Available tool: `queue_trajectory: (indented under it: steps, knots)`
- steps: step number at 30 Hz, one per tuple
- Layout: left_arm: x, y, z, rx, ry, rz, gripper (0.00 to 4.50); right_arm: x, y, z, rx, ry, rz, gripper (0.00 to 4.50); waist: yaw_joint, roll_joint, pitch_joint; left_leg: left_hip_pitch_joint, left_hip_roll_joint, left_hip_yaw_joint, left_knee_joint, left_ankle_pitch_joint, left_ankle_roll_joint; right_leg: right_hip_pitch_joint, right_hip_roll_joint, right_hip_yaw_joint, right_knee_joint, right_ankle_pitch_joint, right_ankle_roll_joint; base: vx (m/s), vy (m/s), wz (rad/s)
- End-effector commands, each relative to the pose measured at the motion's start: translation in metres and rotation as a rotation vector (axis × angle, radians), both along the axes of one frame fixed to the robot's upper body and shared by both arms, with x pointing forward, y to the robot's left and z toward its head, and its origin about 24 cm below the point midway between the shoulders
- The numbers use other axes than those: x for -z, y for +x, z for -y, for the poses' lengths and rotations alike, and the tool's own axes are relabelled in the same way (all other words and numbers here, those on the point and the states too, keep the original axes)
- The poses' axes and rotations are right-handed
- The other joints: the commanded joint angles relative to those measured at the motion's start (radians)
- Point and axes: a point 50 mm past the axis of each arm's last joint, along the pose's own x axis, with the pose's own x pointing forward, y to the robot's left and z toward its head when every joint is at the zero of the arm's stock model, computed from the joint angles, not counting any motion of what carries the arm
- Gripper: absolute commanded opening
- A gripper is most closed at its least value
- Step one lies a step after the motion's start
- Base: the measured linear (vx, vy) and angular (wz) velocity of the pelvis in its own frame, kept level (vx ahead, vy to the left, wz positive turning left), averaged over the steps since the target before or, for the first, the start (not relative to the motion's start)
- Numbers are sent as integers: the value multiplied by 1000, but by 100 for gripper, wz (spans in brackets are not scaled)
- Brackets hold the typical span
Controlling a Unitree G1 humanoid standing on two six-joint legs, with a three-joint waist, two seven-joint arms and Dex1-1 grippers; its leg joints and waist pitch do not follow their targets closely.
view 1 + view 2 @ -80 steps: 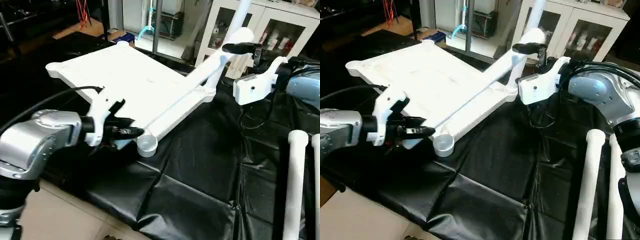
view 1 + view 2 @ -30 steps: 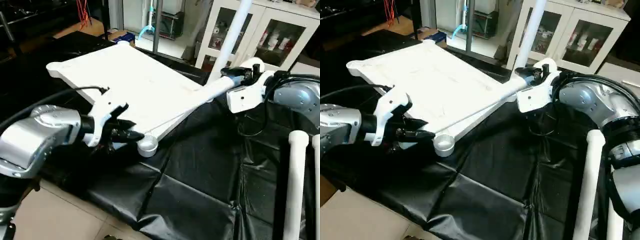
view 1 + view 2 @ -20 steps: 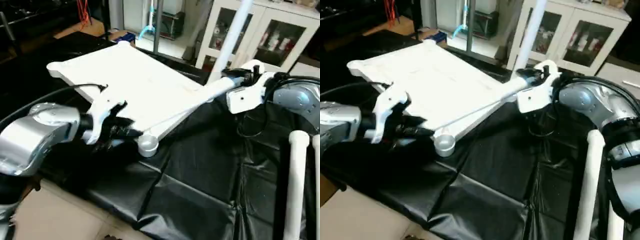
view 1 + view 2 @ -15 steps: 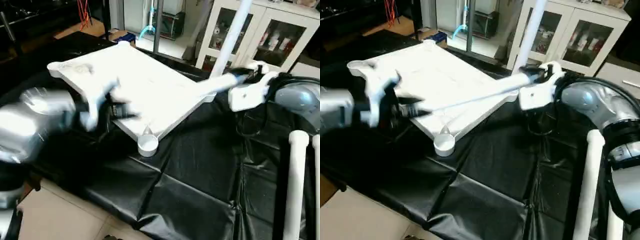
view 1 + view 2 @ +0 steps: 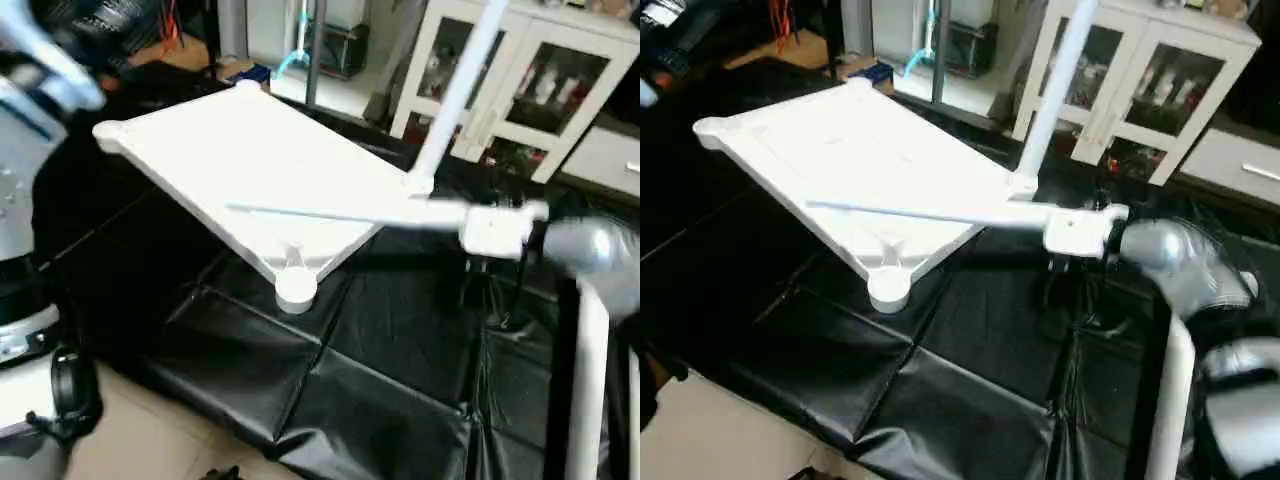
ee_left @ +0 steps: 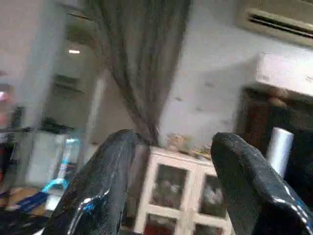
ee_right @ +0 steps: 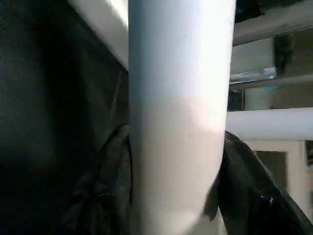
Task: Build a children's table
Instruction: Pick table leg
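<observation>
Eye views: the white tabletop [image 5: 250,175] lies on the black-sheeted worktop [image 5: 380,370], one leg [image 5: 1050,85] standing upright in its right corner socket; the right gripper [image 5: 1080,232] holds a second leg [image 5: 340,213] level above the tabletop. Left wrist view: the left gripper [image 6: 171,186] has its jaws apart, nothing between them. Right wrist view: jaws clamped on the second leg.

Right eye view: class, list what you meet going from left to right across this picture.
Tabletop → near corner socket → upright leg → right gripper holding a leg → loose leg on the black sheet.
</observation>
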Motion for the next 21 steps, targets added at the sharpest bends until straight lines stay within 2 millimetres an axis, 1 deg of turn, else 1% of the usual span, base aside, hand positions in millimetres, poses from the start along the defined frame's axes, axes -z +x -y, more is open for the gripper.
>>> queue_trajectory:
  steps: [1,3,4,5,6,7,8,9,10,11,12,13,14,15,16,17,18,19,20,21]
  knots:
    - [8,5,-7,-75,-11,-71,317,-18,3,-1,86,173,50,186,4,3,-75,23,39,-18,-77,-288,-1,41,-29,30,-65,-262,-204,0,0,0]
    - [23,8,-2,-83,5,-147,330,-23,0,-12,139,349,37,186,9,8,-74,25,42,-21,-81,-288,-8,40,-34,30,-64,-270,-197,0,0,0]
    - [29,10,1,-89,14,-177,343,-25,0,-16,155,409,41,186,9,7,-75,25,43,-22,-83,-289,-16,39,-35,29,-64,-272,-194,0,0,0]
    - [36,11,4,-97,25,-205,343,-27,0,-21,171,479,43,186,10,14,-74,26,42,-23,-84,-286,-19,40,-32,30,-63,-264,-194,0,0,0]
    - [49,14,16,-113,52,-245,354,-35,-2,-36,195,688,41,186,9,15,-75,28,45,-23,-86,-284,-25,37,-34,31,-64,-247,-197,0,0,0]
    - [54,16,23,-116,58,-253,359,-40,-5,-46,187,813,21,186,15,19,-77,32,45,-24,-87,-285,-25,35,-37,30,-64,-241,-194,0,0,0]
    - [56,16,27,-109,62,-256,364,-43,-7,-51,171,874,7,186,18,18,-79,32,45,-24,-87,-279,-27,34,-36,29,-63,-227,-192,0,0,0]
    - [59,16,34,-95,69,-260,374,-48,-12,-59,134,981,-23,186,21,21,-80,32,43,-25,-90,-275,-27,38,-35,28,-63,-220,-189,0,0,0]
    - [62,17,40,-76,79,-269,387,-52,-15,-64,103,1050,-55,186,26,23,-81,34,45,-25,-90,-270,-30,34,-35,28,-61,-203,-188,0,0,0]
    - [64,17,45,-56,86,-276,395,-55,-19,-68,75,1110,-93,186,29,22,-80,34,44,-25,-92,-269,-31,37,-34,28,-63,-201,-183,0,0,0]
    - [66,17,52,-27,90,-279,398,-57,-22,-71,46,1161,-139,186,35,34,-80,40,45,-25,-92,-272,-39,33,-34,28,-61,-181,-183,0,0,0]
    - [67,16,60,21,92,-277,399,-59,-26,-73,8,1211,-196,186,35,28,-79,36,43,-25,-94,-277,-41,38,-31,27,-60,-177,-180,0,0,0]
    - [66,16,66,61,94,-272,399,-61,-30,-75,-23,1246,-242,186,37,38,-78,37,42,-25,-95,-288,-49,37,-32,27,-63,-175,-179,0,0,0]
    - [67,15,72,96,105,-266,399,-61,-34,-76,-73,1292,-329,186,39,36,-78,37,41,-25,-95,-295,-55,36,-33,27,-63,-184,-180,0,0,0]
    - [68,15,81,130,137,-259,399,-60,-40,-74,-136,1340,-441,186,41,38,-78,38,38,-26,-95,-309,-48,40,-32,27,-66,-197,-178,0,0,0]
    - [69,15,84,139,152,-257,399,-59,-43,-73,-158,1360,-491,186,42,37,-77,38,39,-26,-95,-317,-49,38,-33,27,-69,-209,-175,0,0,0]
    - [71,16,88,146,174,-254,399,-58,-46,-72,-189,1387,-559,186,45,35,-76,34,39,-27,-96,-324,-52,40,-36,27,-72,-235,-169,0,0,0]
    - [71,16,92,149,188,-251,399,-57,-47,-69,-209,1408,-603,186,44,33,-77,32,38,-27,-95,-326,-50,42,-37,27,-76,-259,-164,0,0,0]
    - [70,18,98,149,175,-243,399,-57,-51,-65,-218,1461,-681,186,41,20,-76,27,38,-27,-94,-311,-52,43,-39,28,-79,-281,-157,0,0,0]
    - [70,19,100,145,169,-240,399,-57,-53,-64,-220,1480,-705,186,44,22,-77,25,37,-28,-95,-302,-52,46,-42,28,-78,-289,-157,0,0,0]
